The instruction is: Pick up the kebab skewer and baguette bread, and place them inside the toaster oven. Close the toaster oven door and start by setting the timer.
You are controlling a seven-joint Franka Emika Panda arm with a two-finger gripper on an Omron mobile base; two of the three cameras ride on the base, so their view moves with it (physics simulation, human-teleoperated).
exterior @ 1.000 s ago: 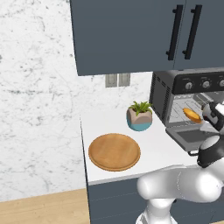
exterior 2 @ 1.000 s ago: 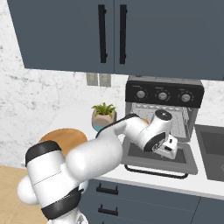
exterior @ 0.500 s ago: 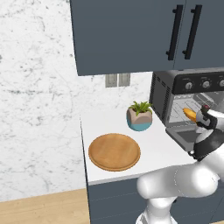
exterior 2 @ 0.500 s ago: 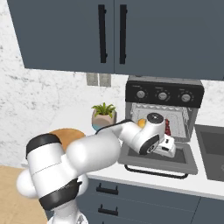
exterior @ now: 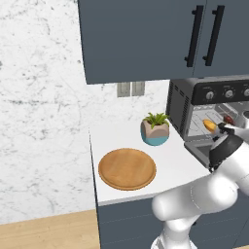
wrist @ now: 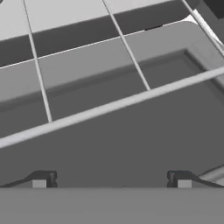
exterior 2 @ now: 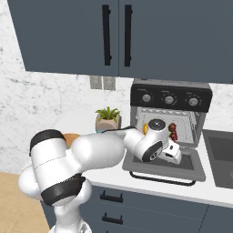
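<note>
Gripper [wrist: 111, 179] backed away from the oven [exterior 2: 170, 98], bread [exterior: 209, 125] left on the rack.
Its 2 fingers stand spread and empty over the lowered door [exterior 2: 164, 170]; the skewer [exterior 2: 173, 131] lies on the rack beside the bread.

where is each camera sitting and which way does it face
Left base view: behind the arm to its left, looking forward and down at the counter, board, plant and oven; the white arm rises at lower right.
Right base view: behind the arm to its right, facing the open oven, bread and skewer inside; the arm crosses from lower left.
Hand view: on the hand, looking along the open claw at the oven's wire rack; both fingertips show at the bottom.
Shared: both base views show the oven, plant and arm.
</note>
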